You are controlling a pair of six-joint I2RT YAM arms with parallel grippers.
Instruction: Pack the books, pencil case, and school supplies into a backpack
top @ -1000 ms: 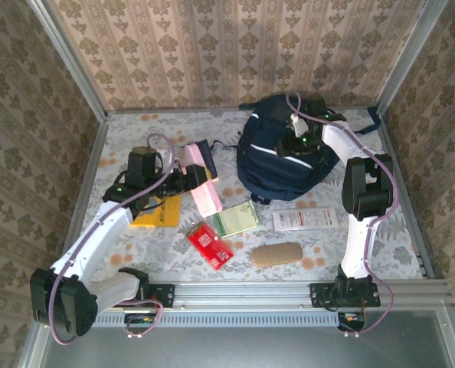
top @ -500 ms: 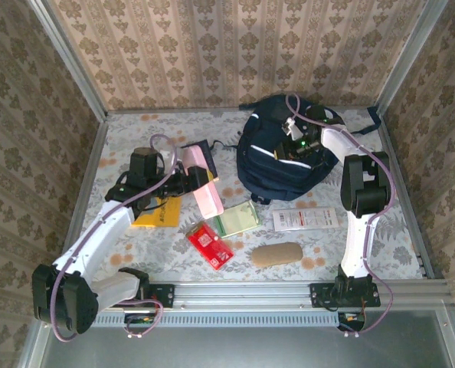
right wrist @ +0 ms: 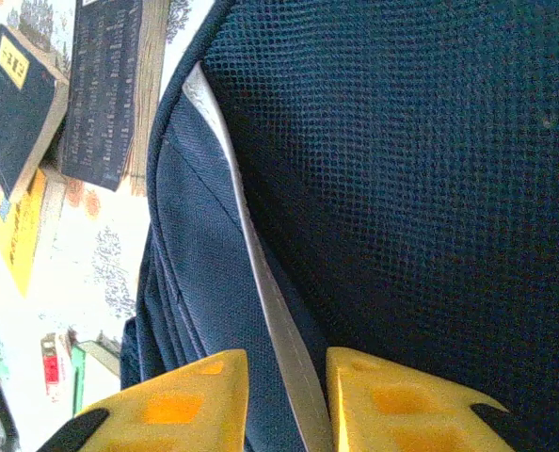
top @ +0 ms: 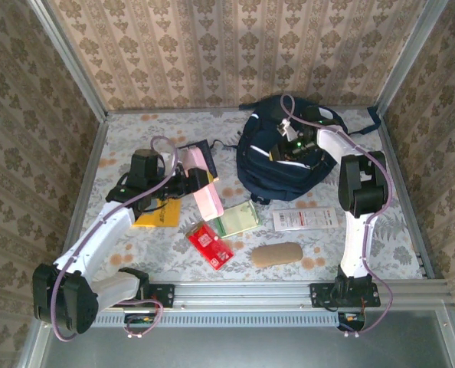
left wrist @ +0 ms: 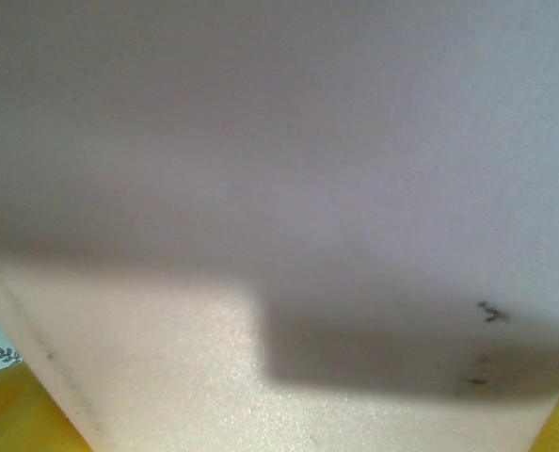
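Note:
The navy backpack (top: 273,172) with white stripes lies at the back right. My right gripper (top: 286,146) rests on top of it. In the right wrist view its yellow fingers (right wrist: 171,405) stand apart, with a fold of the backpack (right wrist: 402,169) and a grey-white stripe between them. My left gripper (top: 194,179) straddles a long pale pink box (top: 207,201), whose face is close up in the left wrist view (left wrist: 261,188). Books lie left of the backpack: navy grid (right wrist: 110,85), blue with a yellow label (right wrist: 16,94), and orange-yellow (top: 157,213). A tan oval pouch (top: 279,254) lies near the front.
On the patterned table in front of the backpack lie a red packet (top: 210,244), a pale green pad (top: 237,220) and a white packet with red print (top: 305,218). Patterned walls and metal rails (top: 411,222) enclose the table on three sides.
My right gripper is still partly open over the backpack's fabric and has shifted slightly left. The left arm and the pink box have barely moved.

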